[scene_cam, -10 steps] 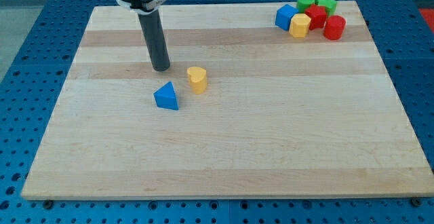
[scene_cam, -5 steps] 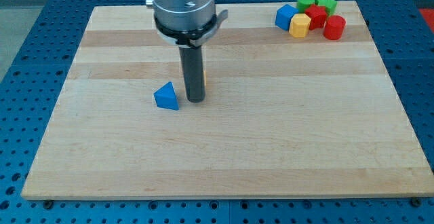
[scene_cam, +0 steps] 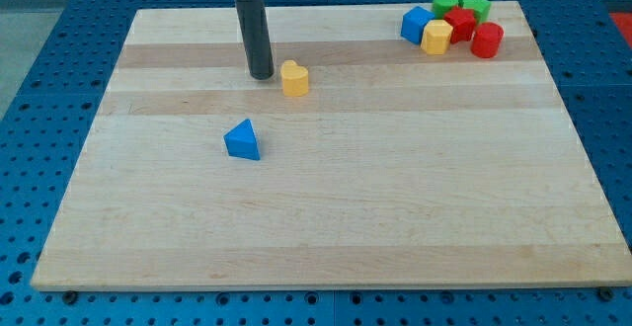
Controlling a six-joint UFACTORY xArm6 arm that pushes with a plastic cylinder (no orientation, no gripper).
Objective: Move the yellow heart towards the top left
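The yellow heart (scene_cam: pixel 293 78) lies on the wooden board (scene_cam: pixel 326 207), left of centre in the upper part. My tip (scene_cam: pixel 261 74) stands just to the view's left of the heart, close beside it, with a small gap or a light touch; I cannot tell which. The blue triangle (scene_cam: pixel 243 140) lies below and to the left of both, apart from them.
A cluster of blocks sits at the board's top right corner: a blue block (scene_cam: pixel 416 24), a yellow block (scene_cam: pixel 436 38), a green cylinder (scene_cam: pixel 445 3), a green star (scene_cam: pixel 475 8), a red block (scene_cam: pixel 459 23) and a red cylinder (scene_cam: pixel 486 40).
The yellow heart has moved up the board from beside the blue triangle. My tip went from upper left of the heart, to in front of it, and now stands at its left.
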